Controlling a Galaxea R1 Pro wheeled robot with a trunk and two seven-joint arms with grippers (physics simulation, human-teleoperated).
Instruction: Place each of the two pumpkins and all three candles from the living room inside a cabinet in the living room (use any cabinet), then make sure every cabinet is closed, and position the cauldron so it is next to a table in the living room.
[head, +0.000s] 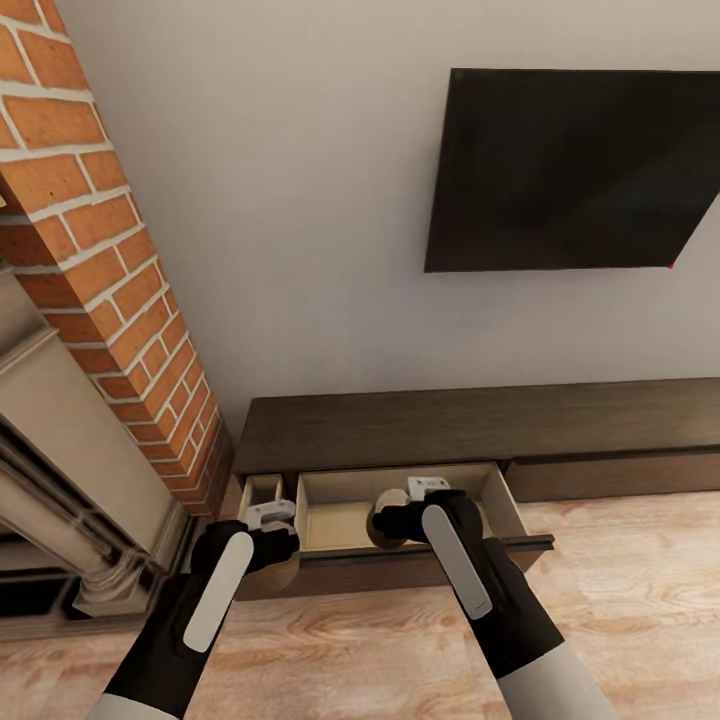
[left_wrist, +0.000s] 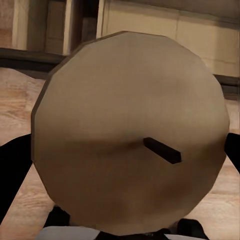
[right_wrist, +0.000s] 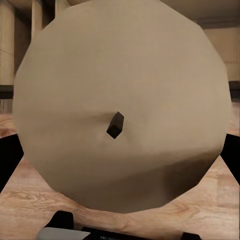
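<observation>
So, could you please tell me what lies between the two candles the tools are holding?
In the head view, between the left candle and the right candle lies the open drawer's beige interior and its dark front edge.

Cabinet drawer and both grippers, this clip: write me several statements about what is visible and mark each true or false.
1. The cabinet has a drawer pulled open. True.
2. The left gripper holds a pumpkin. False: it holds a beige candle with a dark wick.
3. The right gripper holds a candle. True.
4. The dark screen stands on the cabinet top. False: it hangs on the wall above it.
5. A brick column rises left of the cabinet. True.
</observation>
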